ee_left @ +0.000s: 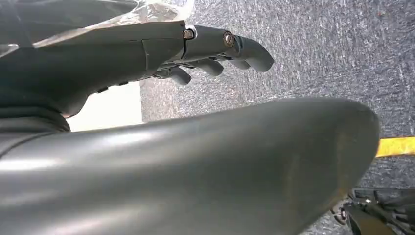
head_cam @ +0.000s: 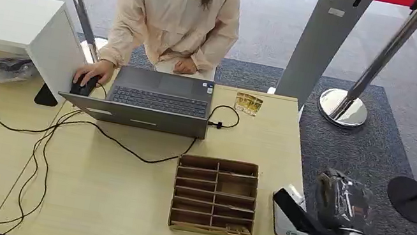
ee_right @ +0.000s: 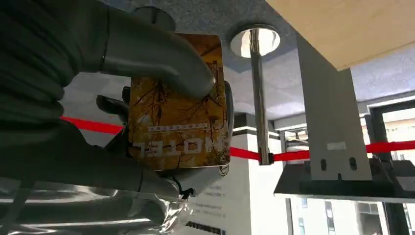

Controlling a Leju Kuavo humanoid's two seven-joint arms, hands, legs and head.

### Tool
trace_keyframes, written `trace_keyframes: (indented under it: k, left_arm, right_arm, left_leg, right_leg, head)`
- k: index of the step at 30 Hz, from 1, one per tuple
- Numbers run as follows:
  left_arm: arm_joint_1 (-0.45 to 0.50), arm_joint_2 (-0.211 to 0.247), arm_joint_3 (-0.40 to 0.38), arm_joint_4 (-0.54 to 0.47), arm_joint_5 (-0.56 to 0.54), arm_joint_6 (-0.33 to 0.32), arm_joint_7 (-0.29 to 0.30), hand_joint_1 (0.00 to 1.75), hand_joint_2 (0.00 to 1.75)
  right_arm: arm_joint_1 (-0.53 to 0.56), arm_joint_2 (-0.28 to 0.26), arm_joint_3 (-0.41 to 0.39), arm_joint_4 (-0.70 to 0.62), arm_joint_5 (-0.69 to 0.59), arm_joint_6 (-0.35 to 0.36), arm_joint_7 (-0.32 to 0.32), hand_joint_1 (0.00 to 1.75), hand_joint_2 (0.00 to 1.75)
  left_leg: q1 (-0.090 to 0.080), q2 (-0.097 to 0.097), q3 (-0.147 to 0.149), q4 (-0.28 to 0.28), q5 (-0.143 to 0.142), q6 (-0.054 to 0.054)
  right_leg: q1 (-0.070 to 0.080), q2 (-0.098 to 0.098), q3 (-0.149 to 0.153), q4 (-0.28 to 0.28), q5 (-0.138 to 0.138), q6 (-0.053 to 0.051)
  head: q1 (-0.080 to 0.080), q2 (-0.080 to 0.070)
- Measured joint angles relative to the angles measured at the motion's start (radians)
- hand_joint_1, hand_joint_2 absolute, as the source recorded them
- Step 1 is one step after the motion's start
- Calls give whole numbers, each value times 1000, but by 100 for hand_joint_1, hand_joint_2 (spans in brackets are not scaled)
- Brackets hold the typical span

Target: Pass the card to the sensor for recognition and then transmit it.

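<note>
Head view first: right hand [head_cam: 341,199] hangs off the table's [head_cam: 113,204] edge, just beside the white card sensor [head_cam: 289,216].

Left wrist view: left hand [ee_left: 205,54] over carpet, fingers loosely apart, nothing in it.

Right wrist view: thumb [ee_right: 161,58] pins the hotel key card [ee_right: 178,105] flat against the fingers. Looks thin, stiff and slick, so I'd keep pinching near one edge and leave the face free to scan.

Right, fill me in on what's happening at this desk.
The right robot hand holds a yellow hotel card pinched under its thumb, out past the desk's right edge near the white card sensor. The card has not reached the sensor yet. The left robot hand holds nothing, fingers loosely extended over carpet. Across the wooden desk, a person works at a laptop with one hand on a mouse.
</note>
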Motion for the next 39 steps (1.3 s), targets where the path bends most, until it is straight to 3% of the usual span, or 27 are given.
trace_keyframes:
  k: [24,39]
  left_arm:
    - [-3,0,0,0,-14,-2,-4,0,0]
    - [-2,0,0,0,-17,-2,-12,0,0]
  right_arm:
    - [-35,64,173,131,-57,-3,-2,175,175]
    - [-48,66,210,161,-108,-26,3,175,175]
  left_leg:
    - [0,0,-1,0,0,0]
    - [0,0,-1,0,0,0]
  right_leg:
    - [0,0,0,0,0,0]
    - [0,0,0,0,0,0]
  head:
    - [0,0]
    - [0,0]
